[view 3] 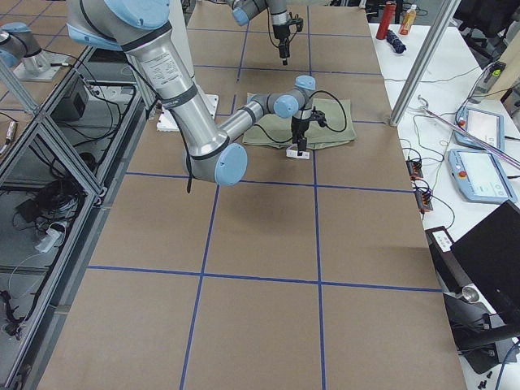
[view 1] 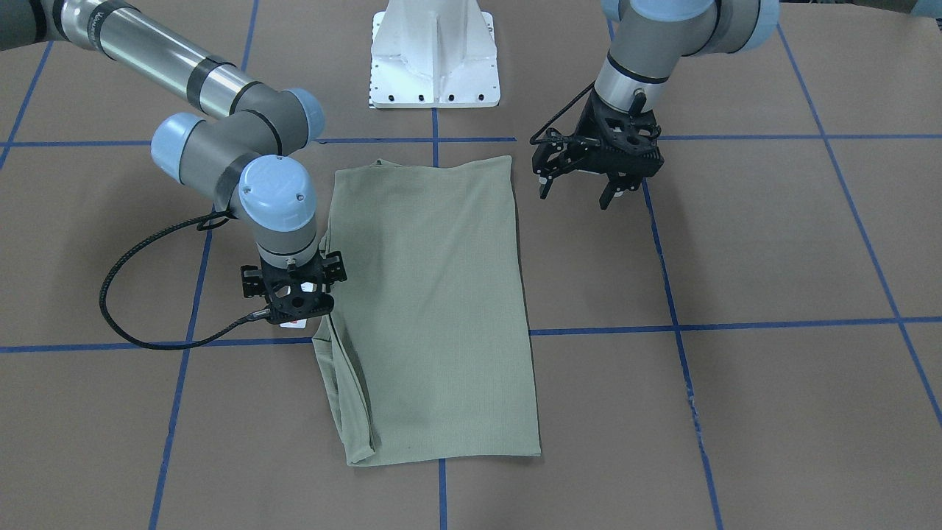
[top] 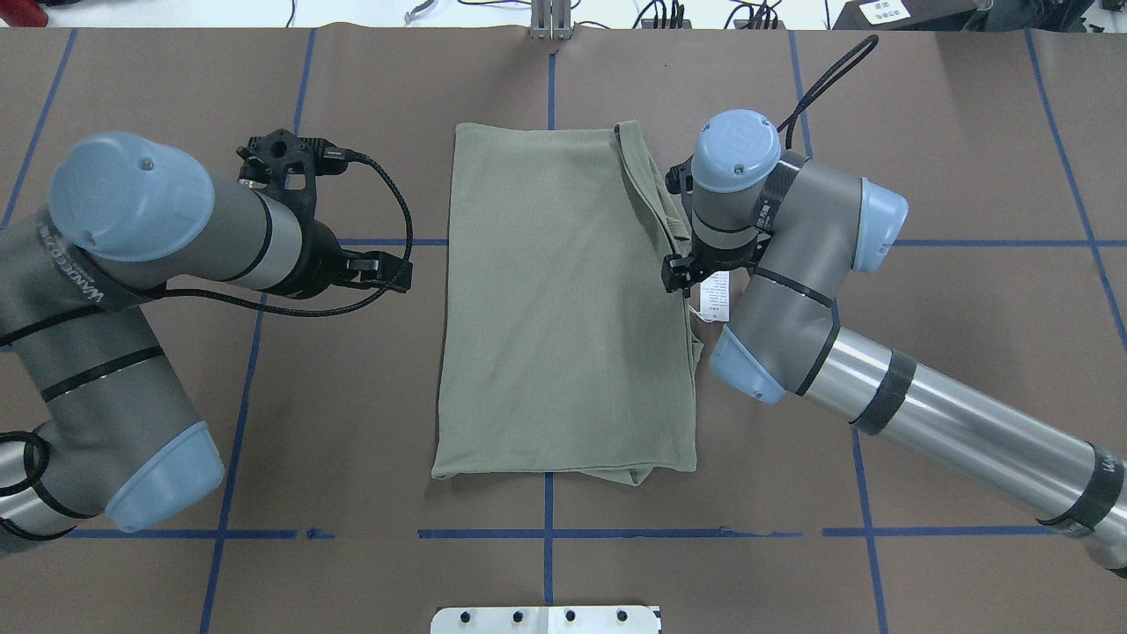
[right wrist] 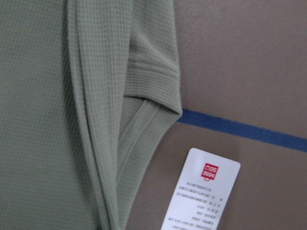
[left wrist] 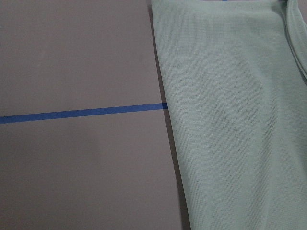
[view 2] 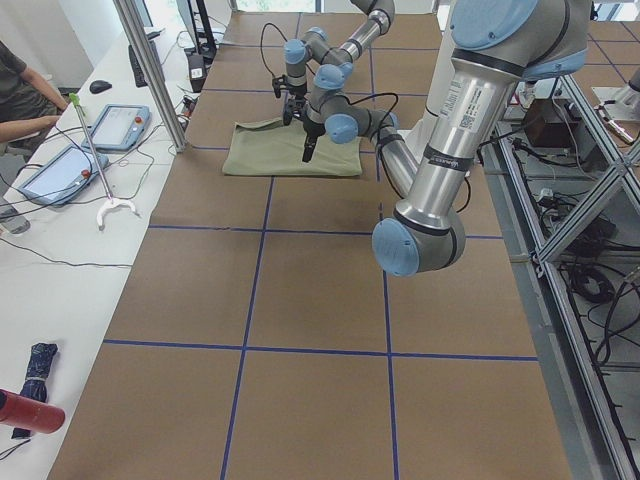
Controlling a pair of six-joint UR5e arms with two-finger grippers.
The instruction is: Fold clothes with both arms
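The sage-green shirt [view 1: 434, 294] lies flat on the brown table as a long rectangle, with a sleeve folded in along its edge on my right arm's side [top: 651, 194]. Its white hang tag [top: 718, 295] with a red mark [right wrist: 209, 171] lies on the table beside that edge. My right gripper [view 1: 294, 313] points straight down, low over this edge and the tag; its fingers are hidden. The right wrist view shows the cuff [right wrist: 153, 81] lying loose. My left gripper [view 1: 578, 193] is open and empty, raised beside the shirt's opposite edge [left wrist: 165, 96].
The white pedestal base [view 1: 434, 59] stands at the robot's side of the table. Blue tape lines [view 1: 736, 324] grid the brown surface. An operators' bench with tablets [view 2: 60, 170] and a metal post [view 2: 150, 70] flank the far side.
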